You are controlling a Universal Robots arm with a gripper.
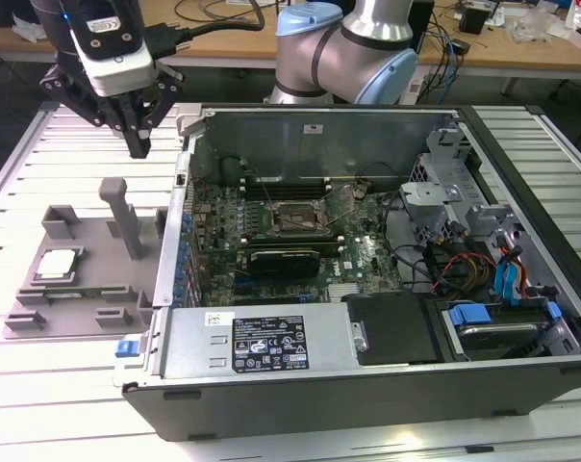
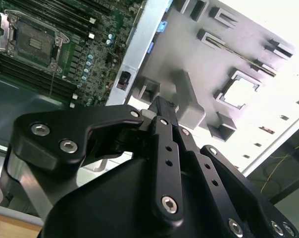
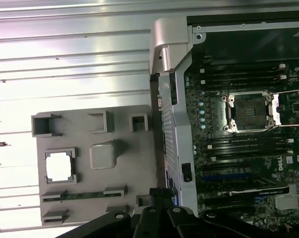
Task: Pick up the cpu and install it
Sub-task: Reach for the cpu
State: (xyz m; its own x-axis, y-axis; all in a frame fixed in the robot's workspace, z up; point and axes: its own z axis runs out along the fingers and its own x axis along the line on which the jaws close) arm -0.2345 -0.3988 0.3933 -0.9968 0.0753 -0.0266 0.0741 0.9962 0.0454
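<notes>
While the cpu (image 1: 58, 265) sits in the grey tray (image 1: 103, 281) on the tabletop (image 1: 69, 385), the claw (image 1: 138, 144) hangs well above, pinched closed and empty. Pickup looks unstarted, calling for an opened claw centred over the chip.

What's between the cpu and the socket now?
In the first wrist view, the tray's upright post and the case's side wall separate cpu and socket.

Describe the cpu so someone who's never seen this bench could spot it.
Find the open computer case; a grey plastic tray lies beside it on the exterior view's left. The cpu sits in a tray pocket: the only pale silver square among grey plastic posts.
</notes>
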